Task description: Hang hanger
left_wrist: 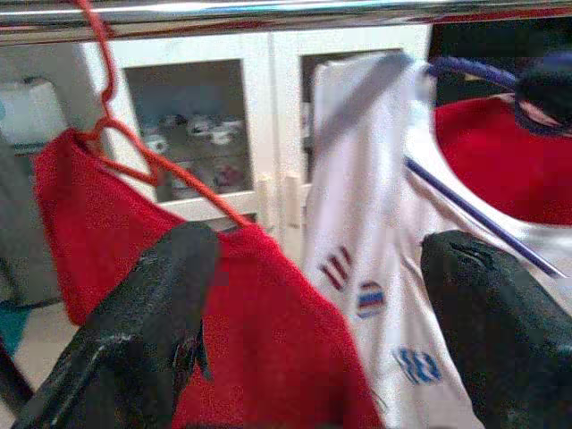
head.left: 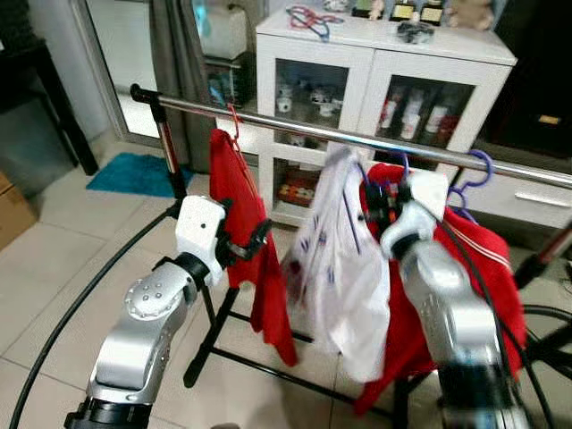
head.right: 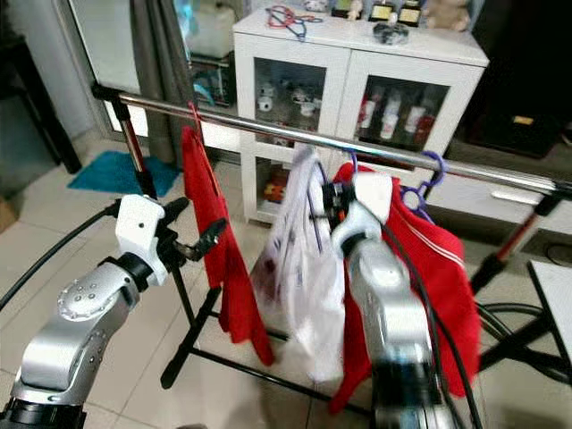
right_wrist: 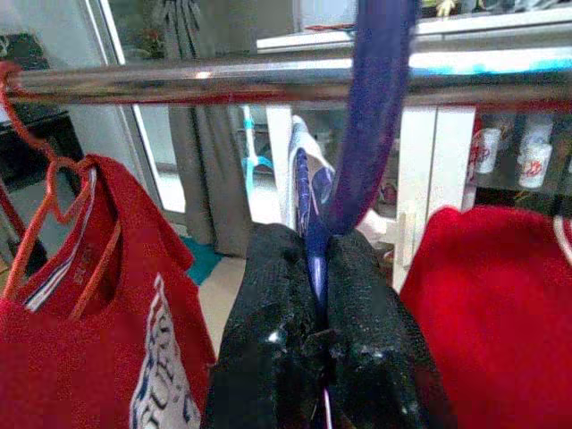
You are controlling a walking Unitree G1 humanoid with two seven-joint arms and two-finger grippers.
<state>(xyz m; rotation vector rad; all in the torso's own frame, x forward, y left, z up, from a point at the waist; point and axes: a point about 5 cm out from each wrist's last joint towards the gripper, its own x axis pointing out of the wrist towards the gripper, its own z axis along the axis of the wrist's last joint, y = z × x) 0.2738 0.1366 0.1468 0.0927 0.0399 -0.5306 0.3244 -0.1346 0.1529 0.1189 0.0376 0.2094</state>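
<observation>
Right wrist view: right gripper (right_wrist: 320,295) clamped on blue hanger (right_wrist: 366,134) at rail (right_wrist: 223,82); hook could miss, shirt drops. Left gripper (left_wrist: 313,331) fingers apart, below rail.

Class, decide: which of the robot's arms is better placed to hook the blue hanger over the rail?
Right. The right gripper is shut on the blue hanger just below the rail; the left gripper is open, holding nothing.

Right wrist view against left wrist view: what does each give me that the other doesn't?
Right wrist: the right tool shut on the blue hanger, whose hook crosses the rail.
Left wrist: the left tool open, the white shirt beyond its fingers.
Both: the rail, the red shirt on its red hanger, and the white cabinet.
</observation>
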